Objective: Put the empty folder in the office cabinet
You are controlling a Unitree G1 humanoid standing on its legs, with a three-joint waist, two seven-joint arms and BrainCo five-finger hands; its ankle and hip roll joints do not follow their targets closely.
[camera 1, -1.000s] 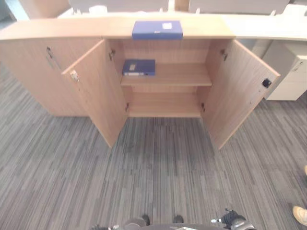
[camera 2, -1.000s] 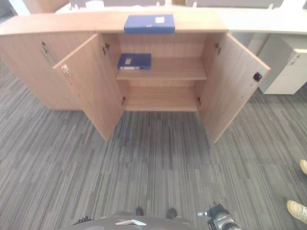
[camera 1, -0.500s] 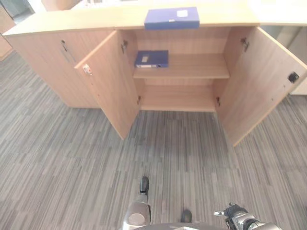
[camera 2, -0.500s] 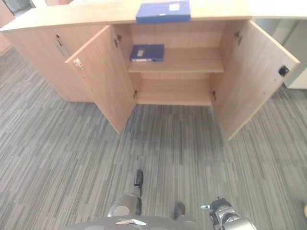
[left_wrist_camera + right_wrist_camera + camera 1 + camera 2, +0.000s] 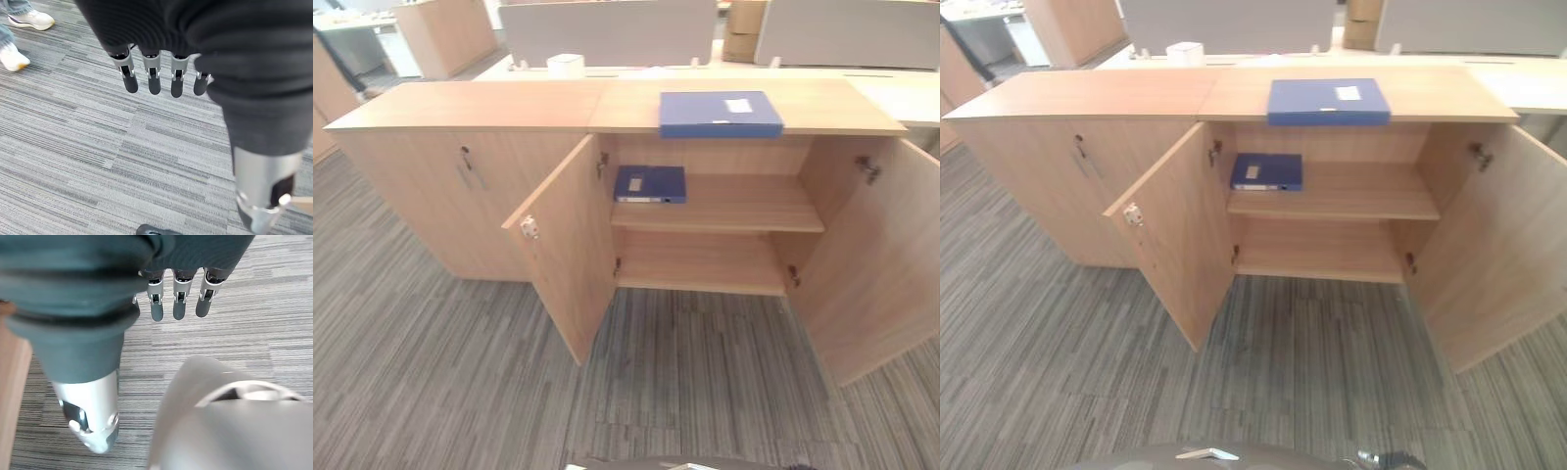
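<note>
A low light-wood office cabinet [image 5: 460, 108] stands on grey striped carpet [image 5: 431, 392] with both doors of its right-hand section swung open: the left door [image 5: 570, 245] angled out toward the camera, the right door [image 5: 876, 274] opened wide. A flat blue box-style folder with a white label [image 5: 721, 113] lies on the cabinet's top, at the front edge just above the open section. A second, smaller dark-blue folder with a white label [image 5: 650, 183] lies on the upper shelf [image 5: 744, 206] inside, toward its left end; the lower shelf [image 5: 705, 264] is below it. The labels carry no legible writing. A small white box [image 5: 566, 65] sits on the desk behind the cabinet, a detail seen from the head views. The left wrist view shows the left hand [image 5: 161, 63] hanging over the carpet, fingers straight and relaxed, holding nothing, and a person's light shoes [image 5: 27, 19] off to one side. The right wrist view shows the right hand [image 5: 178, 293] likewise extended and empty above the carpet.
</note>
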